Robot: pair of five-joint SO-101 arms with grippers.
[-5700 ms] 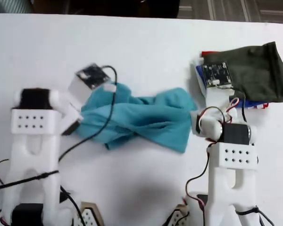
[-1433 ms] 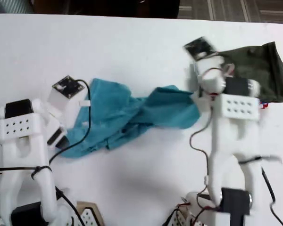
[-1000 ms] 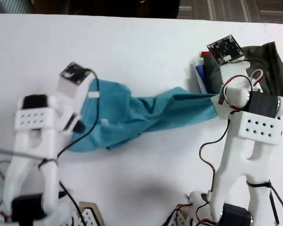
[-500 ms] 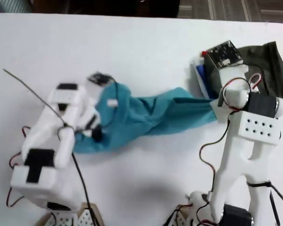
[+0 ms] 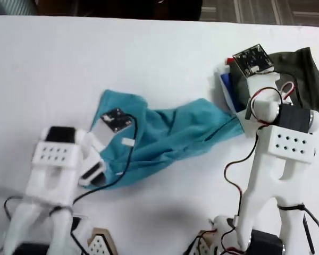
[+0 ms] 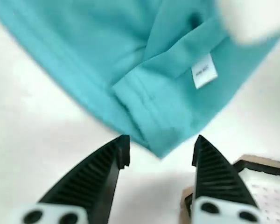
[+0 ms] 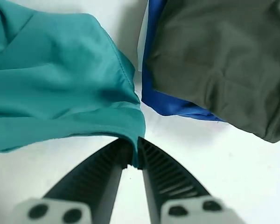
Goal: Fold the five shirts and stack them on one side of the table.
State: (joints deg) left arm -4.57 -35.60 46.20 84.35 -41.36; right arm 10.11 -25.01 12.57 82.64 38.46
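Jaws of the right gripper [image 7: 133,154] pinch the teal shirt's [image 5: 170,130] three o'clock edge, maybe to stretch it. Left gripper [image 6: 161,143], eight o'clock, gapes empty.

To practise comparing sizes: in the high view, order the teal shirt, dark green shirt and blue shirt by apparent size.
teal shirt: largest
dark green shirt: second, partly hidden
blue shirt: smallest, mostly covered, just an edge shows
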